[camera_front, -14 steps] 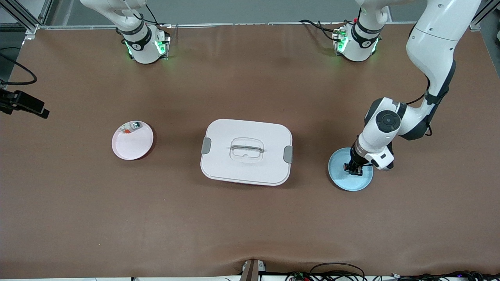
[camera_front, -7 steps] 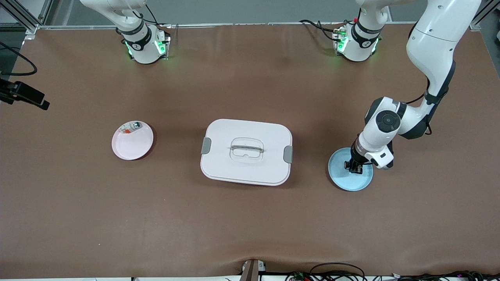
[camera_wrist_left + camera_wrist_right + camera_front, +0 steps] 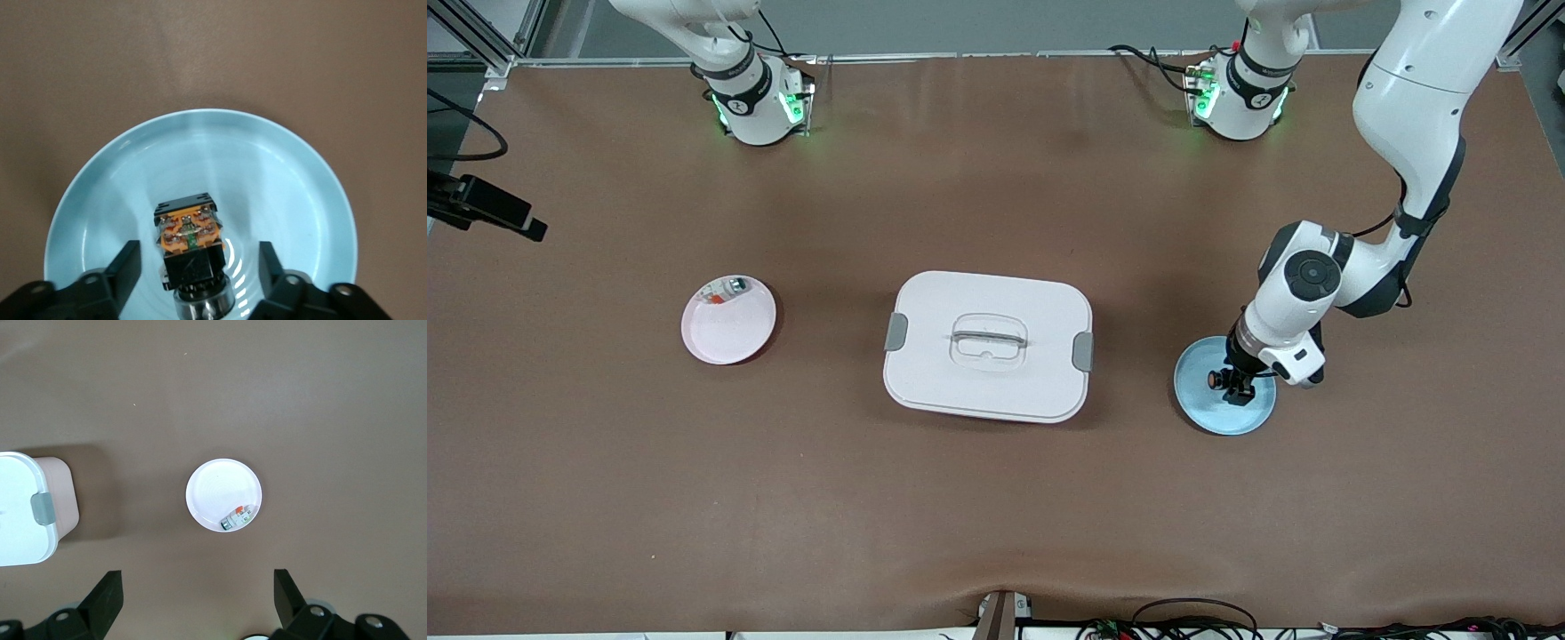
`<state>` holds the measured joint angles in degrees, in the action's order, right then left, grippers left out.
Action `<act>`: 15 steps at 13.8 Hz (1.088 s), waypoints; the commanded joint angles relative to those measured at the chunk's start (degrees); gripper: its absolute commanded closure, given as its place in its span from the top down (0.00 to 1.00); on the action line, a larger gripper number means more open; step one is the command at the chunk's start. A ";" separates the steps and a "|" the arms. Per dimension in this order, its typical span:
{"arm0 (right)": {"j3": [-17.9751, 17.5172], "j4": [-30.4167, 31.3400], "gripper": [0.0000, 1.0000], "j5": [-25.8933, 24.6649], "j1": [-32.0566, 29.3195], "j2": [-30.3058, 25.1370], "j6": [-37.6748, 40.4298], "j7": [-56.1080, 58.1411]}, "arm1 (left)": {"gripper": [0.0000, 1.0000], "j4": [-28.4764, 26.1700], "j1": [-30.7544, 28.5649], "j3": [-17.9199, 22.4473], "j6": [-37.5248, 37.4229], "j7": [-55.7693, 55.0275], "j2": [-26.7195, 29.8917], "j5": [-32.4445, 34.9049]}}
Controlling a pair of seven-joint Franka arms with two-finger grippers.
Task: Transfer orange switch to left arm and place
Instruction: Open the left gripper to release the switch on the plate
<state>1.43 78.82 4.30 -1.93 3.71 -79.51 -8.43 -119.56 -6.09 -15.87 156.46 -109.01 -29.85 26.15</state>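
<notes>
The left arm's small black two-finger gripper [image 3: 199,267] hangs low over a round pale blue plate [image 3: 280,180], its fingers [image 3: 127,263] spread apart with a clear gap on each side of the orange switch [image 3: 189,243], a tiny black blocky part with orange markings and a round end. The fingers do not touch the switch; it lies on the plate between them, near the plate's middle. The switch's round end is partly cut off at the edge of the left wrist view. In the front view the gripper [image 3: 1234,384] covers much of the switch [image 3: 1216,380], so only a dark speck shows.

The blue plate [image 3: 1209,413] sits toward the left arm's end of the brown table [image 3: 996,498]. At the table's middle stands the large white rounded box [image 3: 987,345] with grey side clips. Toward the right arm's end lies a round pinkish-white plate [image 3: 729,331] carrying a small whitish part with green and red bits [image 3: 727,289].

The right arm's black gripper [image 3: 197,600] waits high above the table, fingers wide apart and holding nothing.
</notes>
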 commanded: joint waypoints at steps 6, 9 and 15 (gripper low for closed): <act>-0.73 1.78 1.00 0.10 -1.24 -2.04 0.50 0.00 | 1.00 -4.36 0.28 0.58 0.60 14.05 7.52 -1.54; -0.99 1.78 1.00 -2.27 -1.06 -2.12 0.50 0.17 | 1.00 -6.20 0.11 0.67 0.60 28.44 10.07 -2.68; -0.90 1.87 1.00 -2.10 -1.32 -2.04 -0.46 4.83 | 1.00 -7.26 -0.15 1.02 0.60 55.46 11.74 -3.82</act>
<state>1.36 79.14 2.48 -2.08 3.20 -79.23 -4.79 -124.85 -6.27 -15.36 156.46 -59.45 -20.27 24.23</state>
